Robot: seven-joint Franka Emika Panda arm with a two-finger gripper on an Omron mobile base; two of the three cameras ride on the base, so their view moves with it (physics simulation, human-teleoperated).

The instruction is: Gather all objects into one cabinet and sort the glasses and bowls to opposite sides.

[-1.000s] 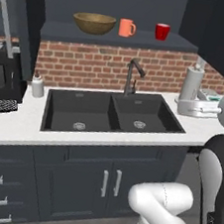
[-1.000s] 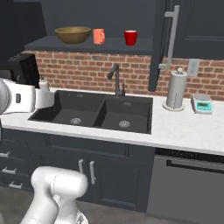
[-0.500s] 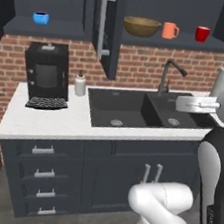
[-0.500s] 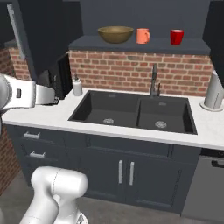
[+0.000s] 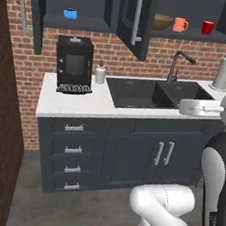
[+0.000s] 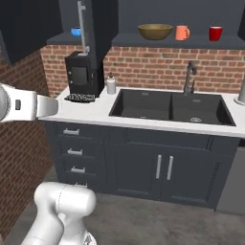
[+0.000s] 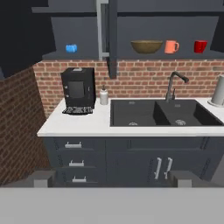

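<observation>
Base has driven left since the earlier frames, bringing the blue mug (image 5: 70,14) into view in the left cabinet (image 5: 71,21), well apart from wooden bowl (image 5: 162,21), orange mug (image 5: 179,25) and red mug (image 5: 208,27). End effector (image 7: 112,179) open, empty; blue mug judged next pickup

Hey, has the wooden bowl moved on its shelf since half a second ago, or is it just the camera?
No. The wooden bowl sits left of the orange mug and red mug, above the sink, as before. The base drove, so the whole view shifted.
</observation>
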